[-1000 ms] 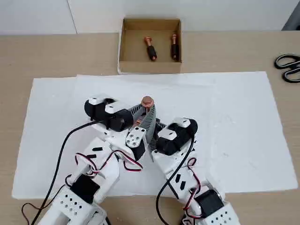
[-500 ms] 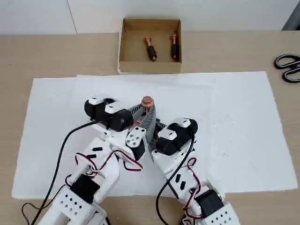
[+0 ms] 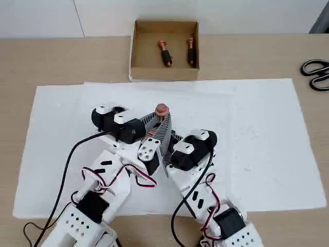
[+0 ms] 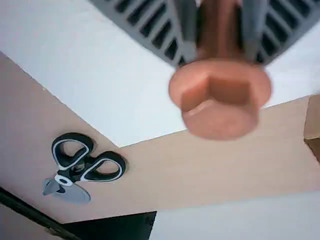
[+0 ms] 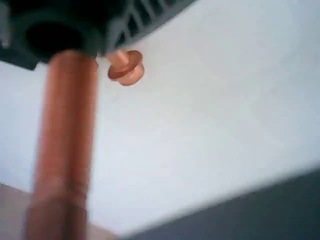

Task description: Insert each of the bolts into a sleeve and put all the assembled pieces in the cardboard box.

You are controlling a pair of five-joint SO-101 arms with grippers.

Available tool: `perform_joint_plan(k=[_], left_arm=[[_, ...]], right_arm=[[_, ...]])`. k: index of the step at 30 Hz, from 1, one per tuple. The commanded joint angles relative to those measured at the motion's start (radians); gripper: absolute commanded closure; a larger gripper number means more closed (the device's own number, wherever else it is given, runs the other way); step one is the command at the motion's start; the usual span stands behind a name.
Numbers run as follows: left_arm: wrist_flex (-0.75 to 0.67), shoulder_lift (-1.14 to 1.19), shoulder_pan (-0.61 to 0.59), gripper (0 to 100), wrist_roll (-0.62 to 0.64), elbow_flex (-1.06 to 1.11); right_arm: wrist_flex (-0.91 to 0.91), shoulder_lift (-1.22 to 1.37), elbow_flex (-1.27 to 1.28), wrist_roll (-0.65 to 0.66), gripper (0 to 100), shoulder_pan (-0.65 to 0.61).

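Jaws clamped on both sides: your left gripper (image 4: 219, 27) holds a bolt (image 4: 220, 95), your right gripper (image 5: 60, 42) a sleeve (image 5: 64, 145).
They meet over the white sheet (image 3: 257, 134), likely to line the parts up; open room leads to the cardboard box (image 3: 146, 62), where two pieces (image 3: 165, 53) lie inside its walls.

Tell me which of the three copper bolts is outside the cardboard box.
The bolt in the left end effector, above the white sheet; the other two bolts lie inside the cardboard box.
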Motion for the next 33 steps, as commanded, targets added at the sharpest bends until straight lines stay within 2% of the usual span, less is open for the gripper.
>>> perform_joint_plan(k=[1,33], left_arm=[[-0.023,-0.020,0.008,99,-0.009,-0.054],[-0.046,-0.018,0.008,99,-0.009,0.016]], right_arm=[[-0.022,-0.010,0.006,-0.009,99.5,0.001],[-0.022,-0.010,0.006,-0.009,99.5,-0.004]])
